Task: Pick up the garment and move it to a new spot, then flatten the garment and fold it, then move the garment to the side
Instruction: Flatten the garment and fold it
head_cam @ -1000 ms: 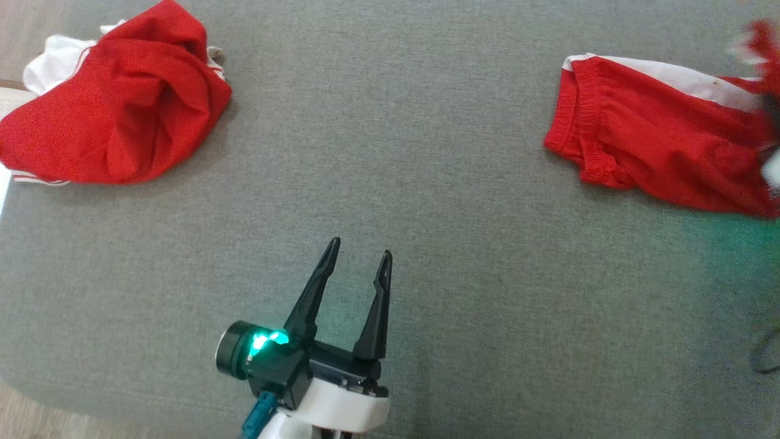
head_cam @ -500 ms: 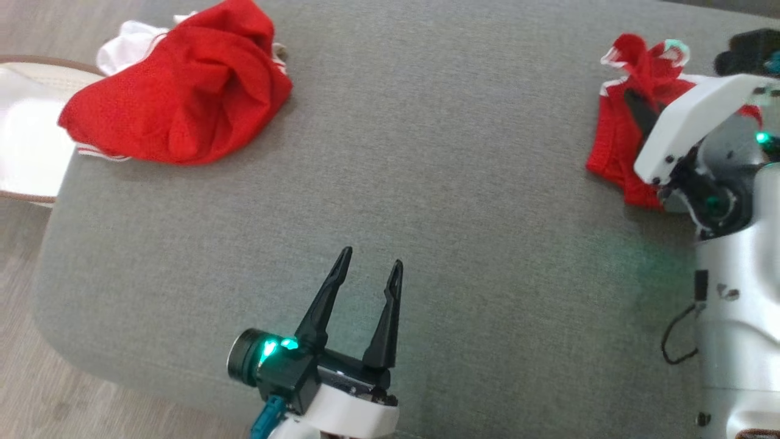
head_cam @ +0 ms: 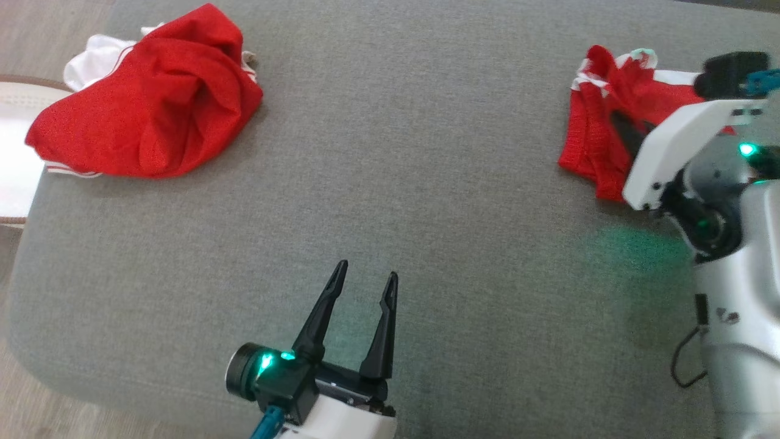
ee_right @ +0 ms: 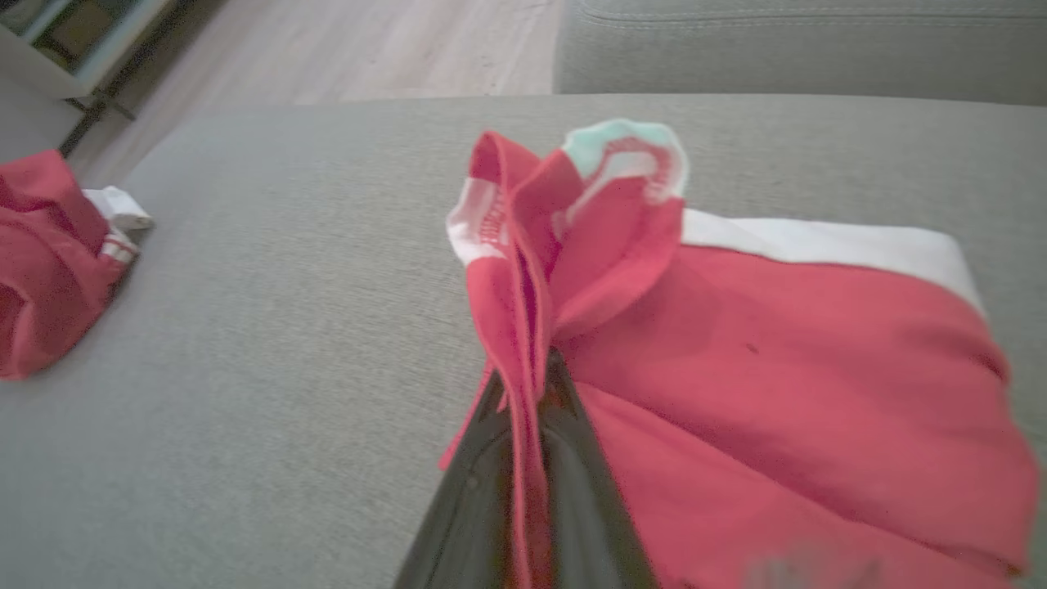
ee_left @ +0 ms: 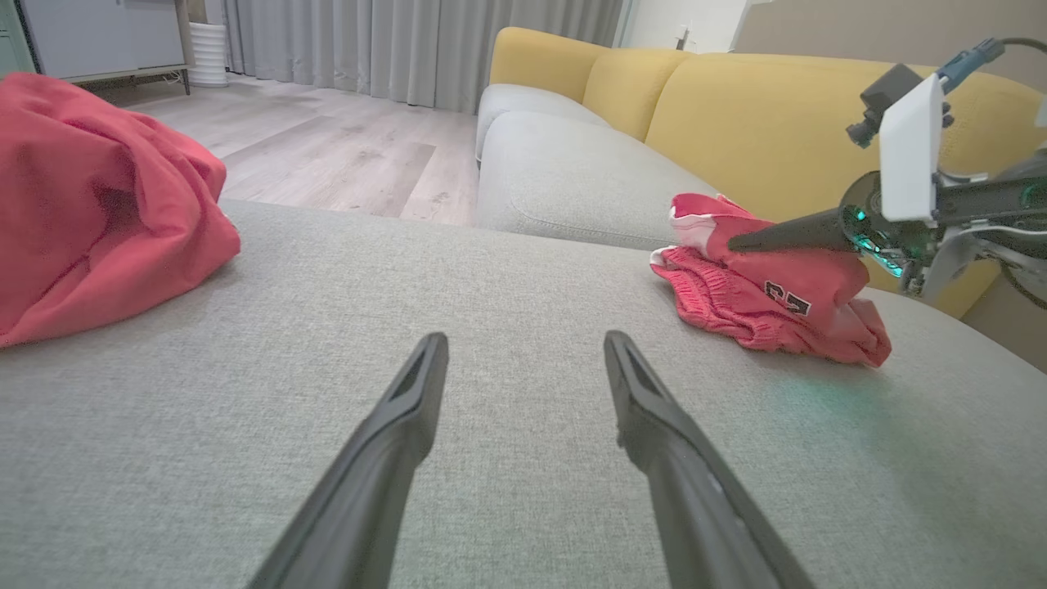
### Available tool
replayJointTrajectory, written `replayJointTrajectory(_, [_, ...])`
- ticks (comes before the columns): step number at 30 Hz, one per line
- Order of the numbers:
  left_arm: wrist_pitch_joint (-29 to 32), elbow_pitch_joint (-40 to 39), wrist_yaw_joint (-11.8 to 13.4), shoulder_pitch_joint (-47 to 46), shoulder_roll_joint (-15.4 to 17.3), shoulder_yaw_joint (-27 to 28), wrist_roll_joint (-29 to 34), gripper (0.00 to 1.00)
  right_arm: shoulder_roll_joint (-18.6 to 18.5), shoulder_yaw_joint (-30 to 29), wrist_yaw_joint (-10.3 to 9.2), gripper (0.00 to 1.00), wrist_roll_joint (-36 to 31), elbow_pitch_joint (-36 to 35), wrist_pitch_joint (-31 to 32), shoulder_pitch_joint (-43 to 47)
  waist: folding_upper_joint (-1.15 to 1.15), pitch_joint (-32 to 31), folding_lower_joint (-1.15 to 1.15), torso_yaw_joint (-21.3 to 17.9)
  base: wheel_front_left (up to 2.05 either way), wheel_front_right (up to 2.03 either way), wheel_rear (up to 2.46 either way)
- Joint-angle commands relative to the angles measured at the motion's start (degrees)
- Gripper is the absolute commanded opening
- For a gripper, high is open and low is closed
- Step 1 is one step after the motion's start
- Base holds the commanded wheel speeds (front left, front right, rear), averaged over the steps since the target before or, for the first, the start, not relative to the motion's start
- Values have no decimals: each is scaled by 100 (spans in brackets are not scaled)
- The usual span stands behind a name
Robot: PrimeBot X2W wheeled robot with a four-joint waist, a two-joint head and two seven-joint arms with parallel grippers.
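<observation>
The garment (head_cam: 588, 131), red shorts with white trim, lies bunched at the right of the grey cushion (head_cam: 426, 152). My right gripper (head_cam: 615, 119) is shut on a fold of it, and the pinched edge stands up above the fingers (ee_right: 572, 491). The rest of the garment (ee_right: 777, 360) lies on the cushion, also seen from the side as a low red heap (ee_left: 777, 303) under the right gripper (ee_left: 736, 242). My left gripper (head_cam: 367, 271) hovers open over bare cushion near the front, nothing between its fingers (ee_left: 393, 442).
A second red garment (head_cam: 146, 116) with white trim lies crumpled at the cushion's far left corner. A white round object (head_cam: 15, 146) sits beside that corner on the wood floor. A yellow sofa back (ee_left: 736, 106) rises behind the right arm.
The camera has shifted. The right arm has come into view, and the shorts' pinched edge, already raised a second ago, has been carried left over the rest. The left gripper stays open and still.
</observation>
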Motion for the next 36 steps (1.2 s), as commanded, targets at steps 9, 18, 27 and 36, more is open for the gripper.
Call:
replayJointTrajectory(9, [-29, -18, -17, -63, -21, 332, 40, 100, 326, 1009, 43, 100, 924, -570, -268, 334, 0, -158, 0, -211, 0, 0, 0])
replayJointTrajectory(18, [-29, -4, -46, 139, -21, 690, 111, 100, 31, 1472, 43, 100, 788, -1145, -1334, 888, 0, -696, 0, -450, 0, 0, 0])
replayJointTrajectory(27, [-29, 183, -232, 499, -21, 1230, 329, 100, -470, 680, 43, 100, -388, -1040, -3478, 2088, 0, -1364, 0, -701, 0, 0, 0])
replayJointTrajectory(36, [-29, 402, -390, 537, -21, 1664, 425, 100, -349, -259, 43, 100, -899, -407, -4974, 2857, 0, -1612, 0, -880, 0, 0, 0])
